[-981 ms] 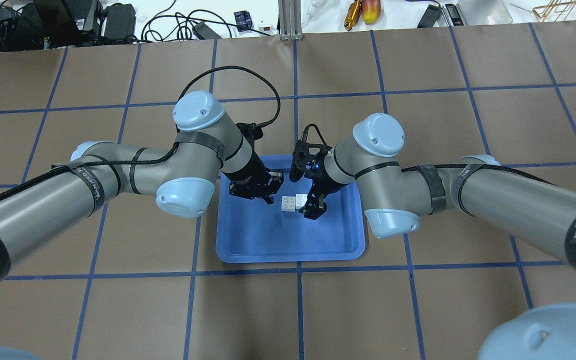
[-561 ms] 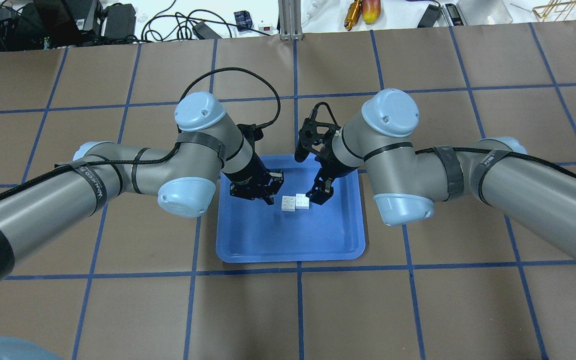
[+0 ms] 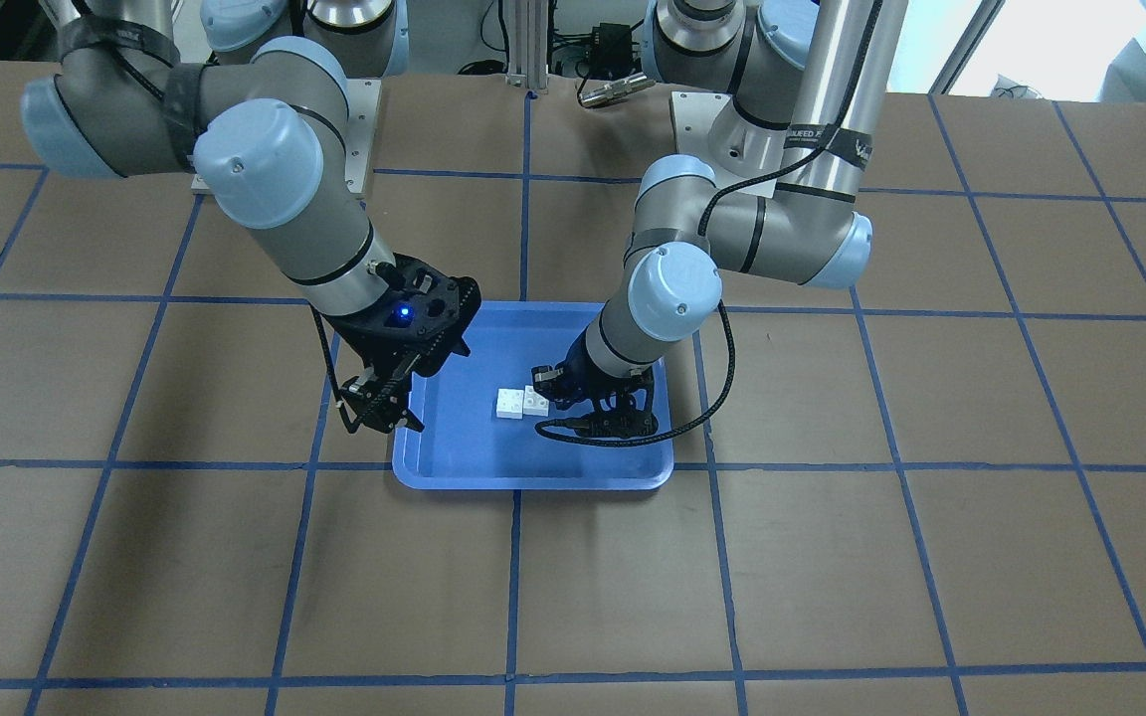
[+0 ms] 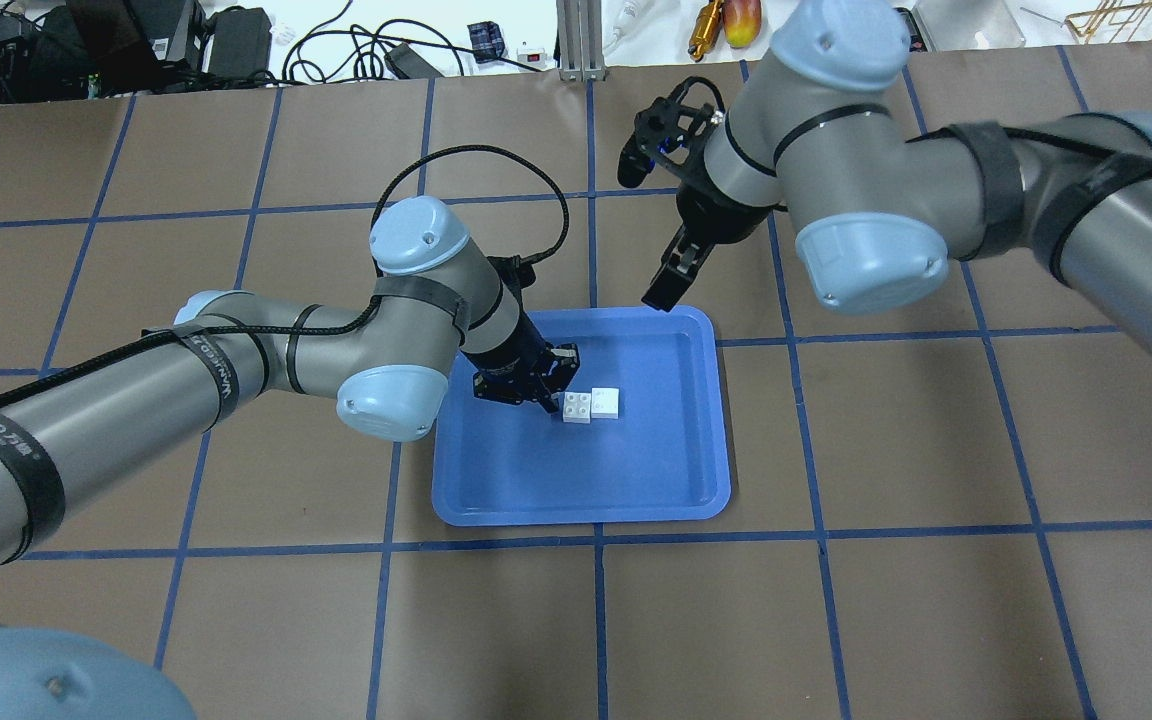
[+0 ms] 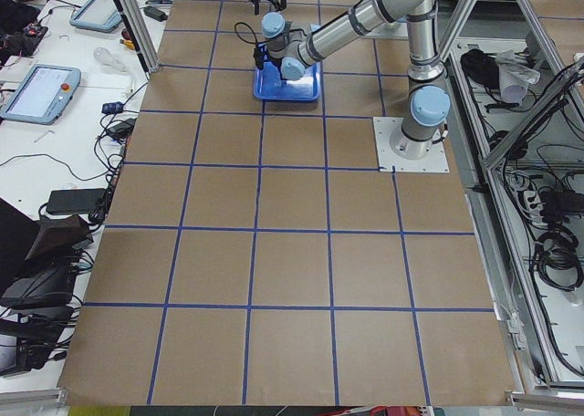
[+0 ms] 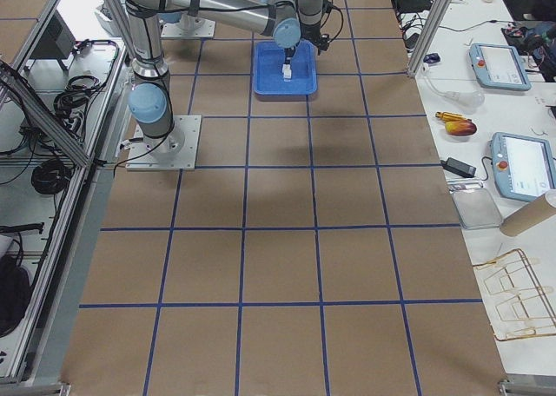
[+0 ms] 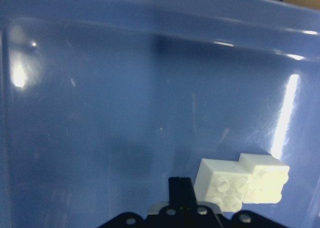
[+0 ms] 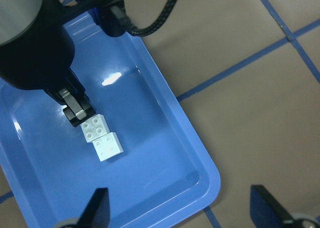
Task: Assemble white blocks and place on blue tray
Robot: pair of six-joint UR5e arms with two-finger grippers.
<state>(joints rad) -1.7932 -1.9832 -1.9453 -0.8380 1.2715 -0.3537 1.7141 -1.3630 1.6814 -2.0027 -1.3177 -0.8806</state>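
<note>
The two white blocks (image 4: 591, 404) lie pressed together as one short, slightly stepped bar on the floor of the blue tray (image 4: 576, 480). They also show in the front view (image 3: 521, 401) and both wrist views (image 7: 240, 185) (image 8: 102, 136). My left gripper (image 4: 549, 400) is low in the tray and shut on nothing. Its tip (image 8: 76, 110) rests against the bar's end. My right gripper (image 4: 671, 275) is open and empty, raised well above the tray's far rim and away from the blocks.
The tray (image 3: 474, 438) sits mid-table on brown paper with blue tape lines. The left arm's black cable (image 3: 633, 433) hangs over the tray's rim. Cables, tools and tablets (image 6: 499, 66) lie on side benches off the table.
My right gripper has left its place beside the blocks and risen away beyond the tray's far rim. My left gripper has slid closer, up against the bar. The blocks stay put.
</note>
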